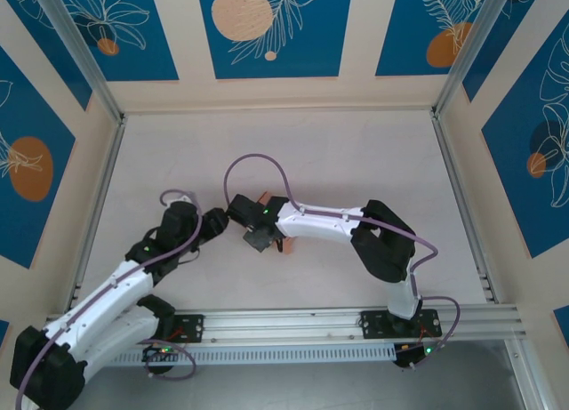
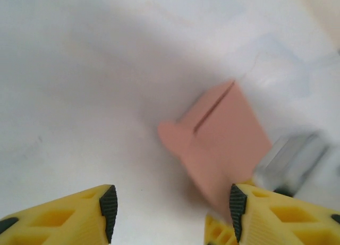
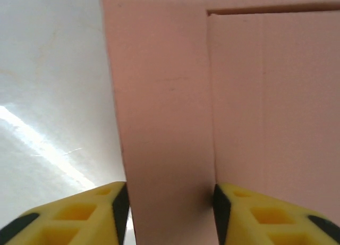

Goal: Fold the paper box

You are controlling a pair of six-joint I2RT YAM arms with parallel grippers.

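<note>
Straddling the paper box flap, right jaws apart

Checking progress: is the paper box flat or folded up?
Partly folded: the paper box shows panels meeting at angles along creases, not one flat sheet.

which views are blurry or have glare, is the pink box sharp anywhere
left wrist: motion blur, the paper box smeared; right wrist: box very close, fairly sharp, a bright glare streak on the table at left; top external: even light, sharp, but the right arm covers most of the box.
</note>
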